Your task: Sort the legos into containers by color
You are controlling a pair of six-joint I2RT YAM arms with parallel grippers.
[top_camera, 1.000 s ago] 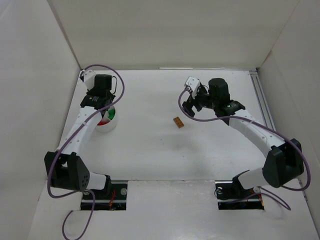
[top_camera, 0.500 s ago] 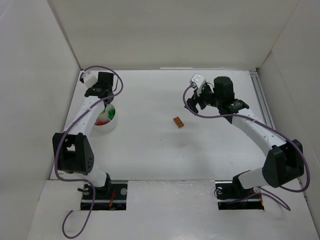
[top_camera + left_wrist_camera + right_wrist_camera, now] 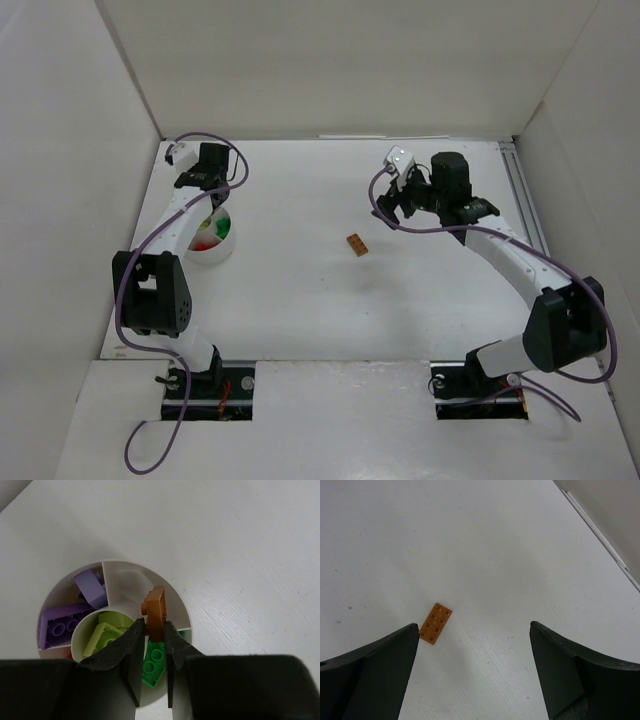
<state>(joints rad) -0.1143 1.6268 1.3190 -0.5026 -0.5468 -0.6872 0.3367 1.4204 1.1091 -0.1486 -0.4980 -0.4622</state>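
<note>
A matte white table (image 3: 300, 290) is spreading beneath the left gripper (image 3: 152, 631) and right gripper (image 3: 472, 625) in soft, even light. Plain white walls (image 3: 330, 70) are rising beyond both. A pale rail (image 3: 524, 192) is running outboard of the right one.

A fixed camera sits high behind my bases and looks down over the whole table (image 3: 300, 300). My left wrist camera looks steeply down past my left gripper (image 3: 152, 629), close over the cup (image 3: 125, 582). My right wrist camera looks from farther off, through my right gripper (image 3: 473, 627), at the orange brick (image 3: 436, 623). The overhead view shows both the cup and the brick.
</note>
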